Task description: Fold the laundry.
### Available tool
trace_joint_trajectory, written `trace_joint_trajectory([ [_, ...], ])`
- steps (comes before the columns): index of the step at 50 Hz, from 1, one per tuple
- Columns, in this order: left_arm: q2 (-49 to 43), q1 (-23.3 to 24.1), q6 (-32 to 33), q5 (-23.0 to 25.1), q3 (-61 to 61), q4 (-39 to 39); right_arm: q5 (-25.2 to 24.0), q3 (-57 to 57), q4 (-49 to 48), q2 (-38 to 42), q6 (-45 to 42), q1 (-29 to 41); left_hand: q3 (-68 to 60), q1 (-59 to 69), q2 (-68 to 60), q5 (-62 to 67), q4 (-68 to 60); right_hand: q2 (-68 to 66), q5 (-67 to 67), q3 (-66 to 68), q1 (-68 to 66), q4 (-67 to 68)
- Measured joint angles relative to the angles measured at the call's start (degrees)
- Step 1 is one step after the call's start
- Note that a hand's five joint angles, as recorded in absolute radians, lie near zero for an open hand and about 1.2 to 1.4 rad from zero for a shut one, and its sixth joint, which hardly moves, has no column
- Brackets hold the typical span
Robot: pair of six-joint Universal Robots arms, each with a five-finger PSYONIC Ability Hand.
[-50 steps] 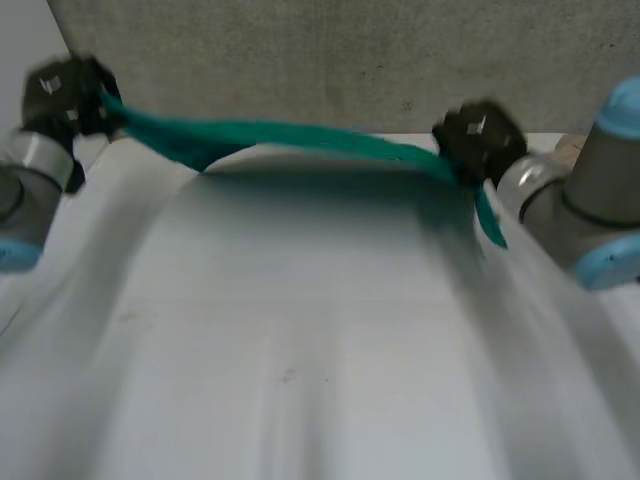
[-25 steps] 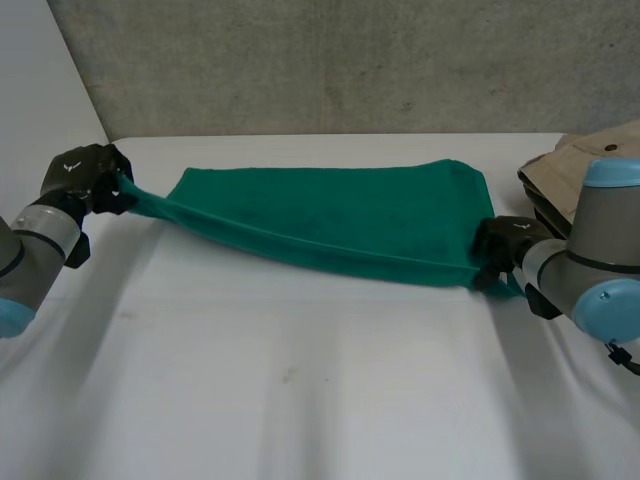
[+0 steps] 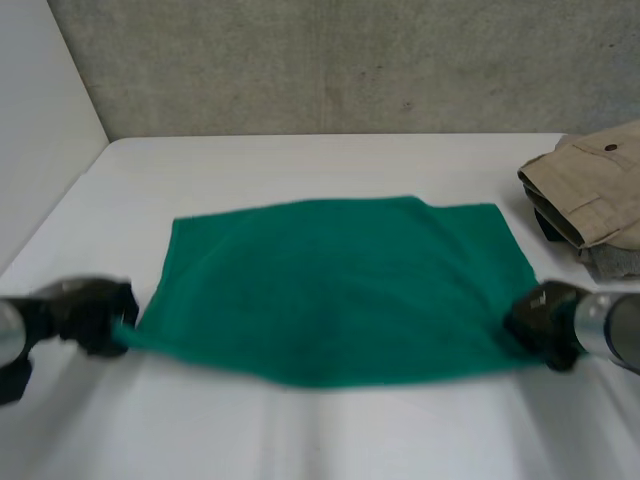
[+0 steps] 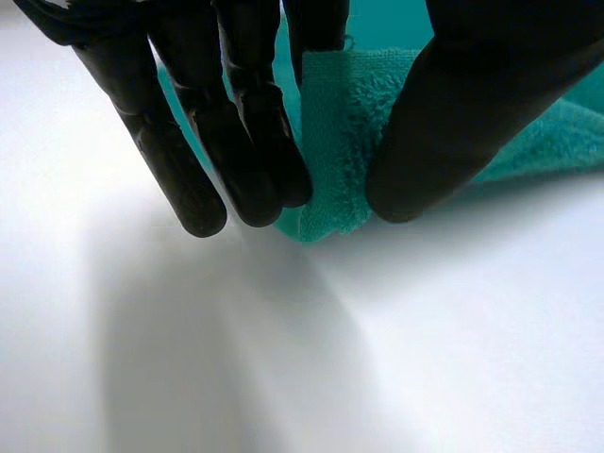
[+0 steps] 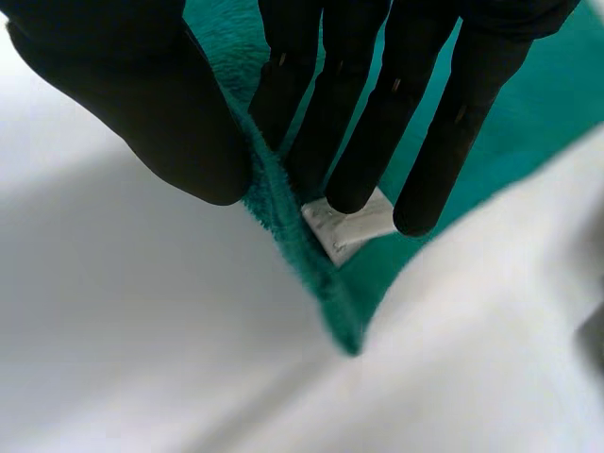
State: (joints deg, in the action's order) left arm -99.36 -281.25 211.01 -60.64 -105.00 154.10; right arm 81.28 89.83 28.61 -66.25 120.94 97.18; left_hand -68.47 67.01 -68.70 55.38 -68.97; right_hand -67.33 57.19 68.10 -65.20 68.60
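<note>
A green towel (image 3: 335, 290) lies spread on the white table (image 3: 300, 160), its far edge toward the wall. My left hand (image 3: 90, 315) holds the towel's near left corner; in the left wrist view the corner (image 4: 330, 160) is pinched between fingers (image 4: 236, 142) and thumb (image 4: 462, 113). My right hand (image 3: 545, 322) holds the near right corner; in the right wrist view the towel edge (image 5: 283, 208) with a white label (image 5: 349, 226) sits pinched between thumb (image 5: 142, 104) and fingers (image 5: 377, 123).
A folded beige garment (image 3: 590, 190) lies on a grey and dark pile (image 3: 610, 262) at the table's right edge, just beyond my right hand. A concrete wall (image 3: 350, 60) stands behind the table.
Both hands have pulled the towel's near corners toward the table's front and down. The towel went from a raised stretched band to lying spread flat.
</note>
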Motion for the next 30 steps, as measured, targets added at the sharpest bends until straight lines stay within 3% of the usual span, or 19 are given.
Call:
trace_joint_trajectory([
  [2,0.5,-2.1,7.2,0.3,-1.2,-6.9,0.6,2.0,1.7,-1.1,-4.5,-0.2,0.0,0.0,0.0,0.0,0.0,0.0,0.0,0.0,0.0,0.0],
  [6,0.5,-4.4,17.0,1.2,-1.6,-13.6,1.5,2.1,1.0,-1.1,-7.1,0.2,0.0,0.0,0.0,0.0,0.0,0.0,0.0,0.0,0.0,0.0],
  [9,-0.3,-4.0,18.8,1.7,0.0,-13.5,2.3,-0.1,-1.3,0.1,-5.7,1.1,0.0,0.0,0.0,0.0,0.0,0.0,0.0,0.0,0.1,0.0],
  [17,-8.6,3.8,6.5,-0.3,13.0,0.0,4.9,-12.1,-13.3,7.8,6.1,5.0,0.0,0.0,0.0,0.0,0.0,0.0,0.0,0.0,0.0,0.0],
  [22,-18.3,10.1,-3.9,-7.8,25.3,10.9,5.7,-20.4,-24.4,15.4,12.2,7.4,0.0,0.0,0.0,0.0,0.0,0.0,0.0,0.0,0.0,0.1],
  [30,-32.4,16.2,-8.7,-18.9,42.0,16.5,9.2,-31.8,-37.9,26.1,13.9,9.2,0.0,0.0,0.0,0.0,0.0,0.0,0.0,0.0,0.1,0.1],
])
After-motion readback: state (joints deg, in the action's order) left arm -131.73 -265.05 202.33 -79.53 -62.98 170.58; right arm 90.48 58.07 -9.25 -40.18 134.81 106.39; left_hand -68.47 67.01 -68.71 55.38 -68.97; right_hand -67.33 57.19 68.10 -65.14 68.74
